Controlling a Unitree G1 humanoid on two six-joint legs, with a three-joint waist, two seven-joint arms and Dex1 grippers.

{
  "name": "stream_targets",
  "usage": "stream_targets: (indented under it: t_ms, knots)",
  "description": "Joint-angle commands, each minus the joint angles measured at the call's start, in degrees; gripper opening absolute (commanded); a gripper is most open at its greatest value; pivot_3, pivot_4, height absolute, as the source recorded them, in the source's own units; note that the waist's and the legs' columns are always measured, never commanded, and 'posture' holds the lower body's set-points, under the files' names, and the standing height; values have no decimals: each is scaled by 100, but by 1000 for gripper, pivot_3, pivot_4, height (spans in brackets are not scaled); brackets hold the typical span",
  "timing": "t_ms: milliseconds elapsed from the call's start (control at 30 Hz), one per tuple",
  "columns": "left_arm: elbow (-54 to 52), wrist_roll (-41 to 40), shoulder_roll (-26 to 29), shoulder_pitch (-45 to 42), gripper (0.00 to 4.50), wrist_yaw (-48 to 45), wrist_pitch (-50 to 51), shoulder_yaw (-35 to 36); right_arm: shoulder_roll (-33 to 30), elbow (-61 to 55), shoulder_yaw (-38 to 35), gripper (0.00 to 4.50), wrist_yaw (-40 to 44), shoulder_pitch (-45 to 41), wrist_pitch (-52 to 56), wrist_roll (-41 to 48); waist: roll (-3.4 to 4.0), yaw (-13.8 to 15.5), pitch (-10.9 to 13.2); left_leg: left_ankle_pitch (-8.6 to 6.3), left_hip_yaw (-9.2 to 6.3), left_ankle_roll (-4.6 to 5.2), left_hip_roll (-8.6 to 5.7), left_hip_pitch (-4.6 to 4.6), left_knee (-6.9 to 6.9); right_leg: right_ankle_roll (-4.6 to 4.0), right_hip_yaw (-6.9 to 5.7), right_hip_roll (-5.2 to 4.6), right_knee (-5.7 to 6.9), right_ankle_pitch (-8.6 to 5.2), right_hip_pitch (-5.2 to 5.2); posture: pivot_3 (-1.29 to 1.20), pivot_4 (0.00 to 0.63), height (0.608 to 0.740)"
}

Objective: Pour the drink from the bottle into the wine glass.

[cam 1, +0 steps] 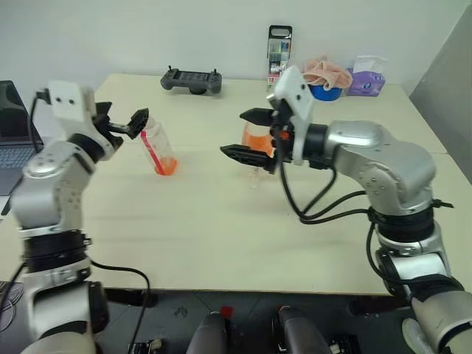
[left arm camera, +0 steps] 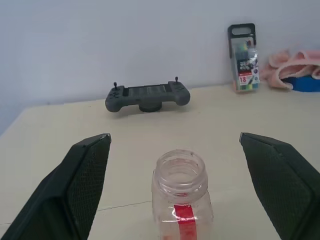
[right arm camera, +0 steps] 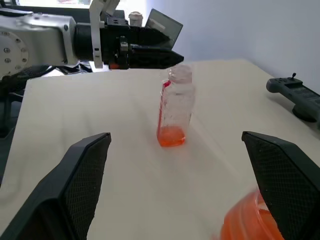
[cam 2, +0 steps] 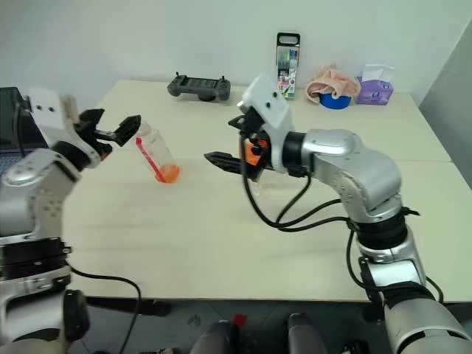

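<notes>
Already uncapped, small clear plastic bottle (cam 1: 157,148) with red strip stands just beyond left hand (cam 1: 127,127), fingers spread. Right hand (cam 1: 248,136), also spread, is beside clear stemmed wine glass (cam 1: 257,141) holding orange-red drink (right arm camera: 248,224); a careless move could knock either onto the counter (cam 1: 221,236).

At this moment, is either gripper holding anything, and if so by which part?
Nothing is held. The left gripper is open just short of the capless neck of the bottle without touching it. The right gripper is open too, with the wine glass standing beside it.

An office or lab: a pale table (cam 1: 221,243) with a laptop (cam 1: 13,133) (gamepad-style controller (cam 1: 192,80) too).
</notes>
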Motion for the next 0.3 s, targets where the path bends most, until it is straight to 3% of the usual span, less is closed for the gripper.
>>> stream_targets:
  t_ms: [33,133,300]
  knots:
    - [-487,-463,429,-212,4452,-665,302,28,-326,-302,-518,4500,286,51,-109,309,1,3,1,0,1,0,0,1,0,0,0,0,-1,0,2,0,150,740]
    - [-778,-967,588,-242,4452,-1416,552,-171,-747,-372,-846,4500,144,262,99,304,1,37,1,0,-2,0,-2,3,2,1,-6,1,-5,-1,10,0,150,740]
    - [-1034,-1301,504,-37,4452,-1907,774,-473,-1297,-670,-1318,4500,-54,882,399,387,1,28,1,0,15,0,-2,6,1,1,7,-1,-6,-1,12,0,150,740]
